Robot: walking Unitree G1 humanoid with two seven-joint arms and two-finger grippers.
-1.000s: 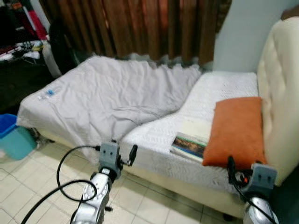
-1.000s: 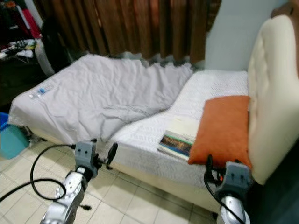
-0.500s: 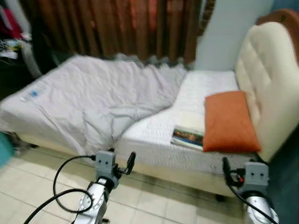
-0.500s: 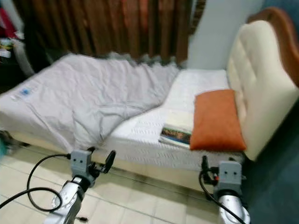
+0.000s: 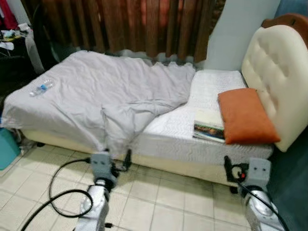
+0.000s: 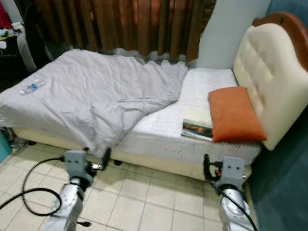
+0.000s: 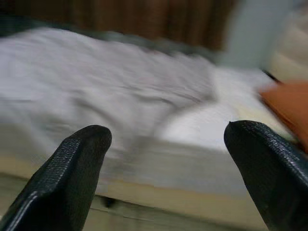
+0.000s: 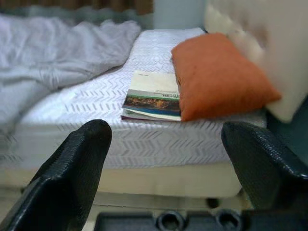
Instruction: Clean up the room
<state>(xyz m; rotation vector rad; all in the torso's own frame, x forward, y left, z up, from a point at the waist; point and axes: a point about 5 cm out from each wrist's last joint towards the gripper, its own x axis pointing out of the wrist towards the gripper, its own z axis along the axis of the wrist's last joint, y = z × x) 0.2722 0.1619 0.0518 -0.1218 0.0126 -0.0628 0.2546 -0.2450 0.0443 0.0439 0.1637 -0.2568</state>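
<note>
Bed (image 5: 144, 106) now farther, both grippers empty

A home bedroom: a bed (image 5: 168, 134) with rumpled blanket (image 5: 106, 96), padded headboard (image 5: 276, 67), curtains (image 5: 144, 24).

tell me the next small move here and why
Probably back farther away from the bed, keeping both claws empty: it is already farther off than before, and both claws hang open, short of the mattress edge.

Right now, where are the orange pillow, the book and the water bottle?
orange pillow (image 5: 246, 115): left eye view, middle of its top face.
book (image 8: 153, 96): right wrist view, centre of its cover.
water bottle (image 5: 40, 88): left eye view, middle of its body.
</note>
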